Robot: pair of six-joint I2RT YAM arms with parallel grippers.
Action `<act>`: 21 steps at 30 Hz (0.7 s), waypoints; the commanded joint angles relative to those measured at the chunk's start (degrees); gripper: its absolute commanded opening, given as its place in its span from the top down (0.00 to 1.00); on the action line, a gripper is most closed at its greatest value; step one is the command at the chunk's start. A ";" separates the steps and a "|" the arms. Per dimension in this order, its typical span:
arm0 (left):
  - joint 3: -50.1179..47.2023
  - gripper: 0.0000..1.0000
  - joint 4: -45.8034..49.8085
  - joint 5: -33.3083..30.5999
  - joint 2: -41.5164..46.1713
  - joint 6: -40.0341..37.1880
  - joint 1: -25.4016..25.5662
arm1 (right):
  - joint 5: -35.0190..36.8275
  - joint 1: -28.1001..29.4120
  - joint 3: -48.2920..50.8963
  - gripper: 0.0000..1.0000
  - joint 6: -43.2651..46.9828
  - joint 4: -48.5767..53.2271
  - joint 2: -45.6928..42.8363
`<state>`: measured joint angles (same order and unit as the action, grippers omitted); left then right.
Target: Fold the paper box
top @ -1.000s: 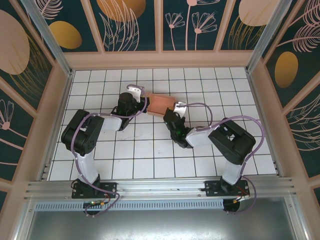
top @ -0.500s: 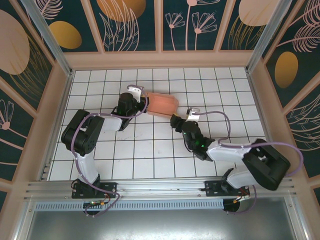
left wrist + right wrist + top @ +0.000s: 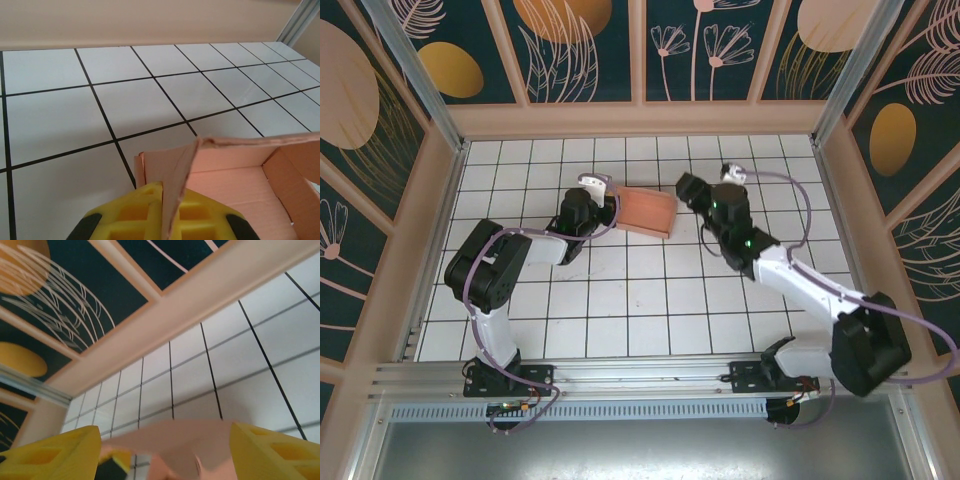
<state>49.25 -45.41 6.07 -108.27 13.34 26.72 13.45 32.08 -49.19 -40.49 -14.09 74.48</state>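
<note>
Since the right jaws let go a second ago and swung from the near side round to the right end, the salmon-pink thin-card paper box point(image 3: 646, 212) is held by one grip only.
Left jaws: still shut tight on its left wall, card pinched between yellow ribbed pads point(image 3: 130, 215).
Right jaws: wide apart, empty, just beside the box.
Box: shallow open-topped tray, matte, creased, walls raised; far-centre of the white, black-gridded tiled desk point(image 3: 620, 300).
Judged part-folded, closing not yet done.
</note>
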 commanded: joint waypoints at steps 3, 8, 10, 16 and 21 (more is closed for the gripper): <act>-1.44 1.00 0.11 -1.32 -0.18 -1.30 0.88 | -6.79 -3.69 -9.68 0.32 -1.18 11.05 9.46; -1.54 1.00 0.06 -1.45 -0.20 -1.57 1.14 | -11.99 -4.69 -16.90 0.40 0.14 15.92 17.21; -1.39 1.00 0.17 -1.32 -0.18 -1.73 1.12 | -13.12 -5.14 -18.03 0.40 -0.91 16.85 19.24; -1.26 1.00 0.24 -0.83 -0.28 -2.01 1.31 | -23.79 -7.35 -18.74 0.39 -5.29 15.40 23.75; -1.44 1.00 -0.03 -0.79 0.03 -2.09 1.39 | -28.52 -7.79 -18.33 0.47 -7.02 13.77 26.03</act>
<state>48.84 -46.30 5.06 -108.27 12.05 27.44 -9.65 24.53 -65.91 -45.56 0.45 98.89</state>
